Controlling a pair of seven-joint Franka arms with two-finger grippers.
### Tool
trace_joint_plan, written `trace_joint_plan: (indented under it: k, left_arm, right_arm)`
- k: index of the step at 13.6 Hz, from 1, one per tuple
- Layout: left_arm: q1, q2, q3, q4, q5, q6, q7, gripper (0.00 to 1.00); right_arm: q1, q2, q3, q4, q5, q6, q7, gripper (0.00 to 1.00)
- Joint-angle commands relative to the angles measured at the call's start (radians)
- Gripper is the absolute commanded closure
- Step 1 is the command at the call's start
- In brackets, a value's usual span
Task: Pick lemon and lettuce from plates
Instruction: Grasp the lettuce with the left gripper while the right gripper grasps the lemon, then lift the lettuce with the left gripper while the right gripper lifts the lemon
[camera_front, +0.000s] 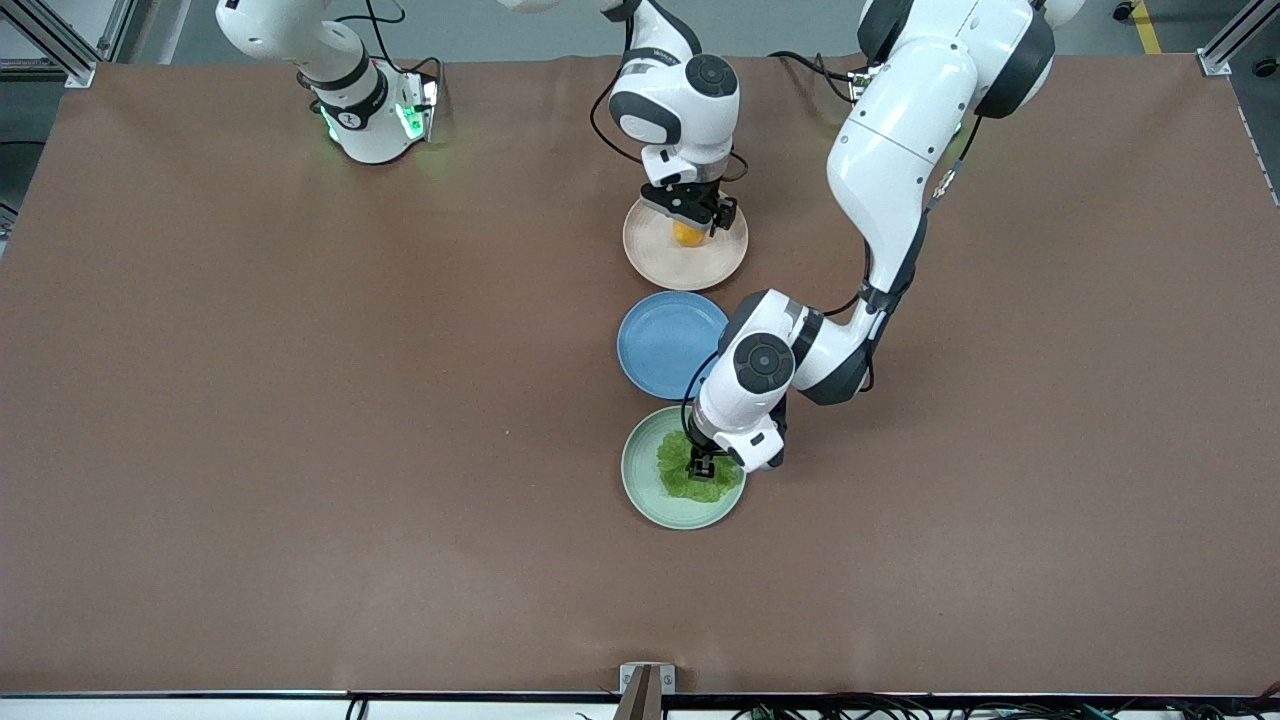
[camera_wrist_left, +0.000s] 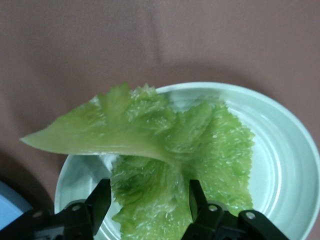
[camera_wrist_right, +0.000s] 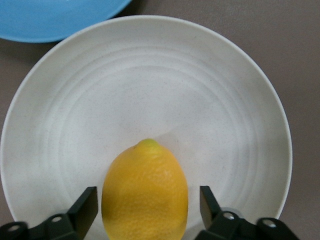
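Note:
The lemon (camera_front: 688, 234) lies on the beige-pink plate (camera_front: 655, 260), the plate farthest from the front camera. My right gripper (camera_front: 692, 222) is open around it; in the right wrist view the lemon (camera_wrist_right: 145, 192) sits between the fingers with a gap on each side. The lettuce (camera_front: 682, 482) lies on the mint green plate (camera_front: 650, 500), nearest the front camera. My left gripper (camera_front: 702, 466) is open and down over it; in the left wrist view the lettuce (camera_wrist_left: 165, 150) lies between the fingers (camera_wrist_left: 98, 205), its pale stem end curled up over the green plate's rim (camera_wrist_left: 295, 150).
A blue plate (camera_front: 660, 340) with nothing on it lies between the two task plates, partly under the left arm's wrist. It shows at a corner of the right wrist view (camera_wrist_right: 50, 17). Brown table cloth (camera_front: 300, 400) spreads wide toward both ends.

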Motion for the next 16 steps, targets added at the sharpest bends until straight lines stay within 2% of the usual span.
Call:
trace_joint_plan:
  k: [1,3,4,6,9,12,16]
  left_arm:
    - [-0.008,0.002,0.006,-0.007,0.009,-0.005,0.002,0.54]
    - [-0.008,0.001,0.004,-0.008,0.009,-0.007,0.002,0.75]
    - [-0.007,-0.001,0.006,-0.008,0.009,-0.005,0.000,0.84]
    - [-0.007,-0.004,0.004,-0.008,0.009,-0.007,0.000,0.96]
    - [-0.003,-0.013,0.004,-0.005,0.008,-0.007,0.000,0.97]
    - [0.013,-0.077,0.004,0.004,0.003,-0.048,0.000,0.99]
    - [0.061,-0.229,0.002,-0.005,-0.002,-0.198,0.014,0.99]
  right_arm:
    - [0.016,0.006,-0.015,0.010,-0.026,-0.002,0.039,0.41]
    - [0.001,-0.003,-0.018,0.012,-0.026,-0.009,0.036,0.83]
    - [-0.011,-0.018,-0.018,0.010,-0.026,-0.020,0.031,0.95]
    - [-0.065,-0.110,-0.018,0.006,-0.025,-0.076,-0.013,0.98]
    - [-0.181,-0.265,-0.015,-0.010,-0.014,-0.219,-0.226,0.98]
    - [-0.340,-0.394,-0.014,-0.100,-0.010,-0.245,-0.495,0.99]
    - [-0.621,-0.425,-0.014,-0.204,-0.010,-0.216,-0.945,1.00]
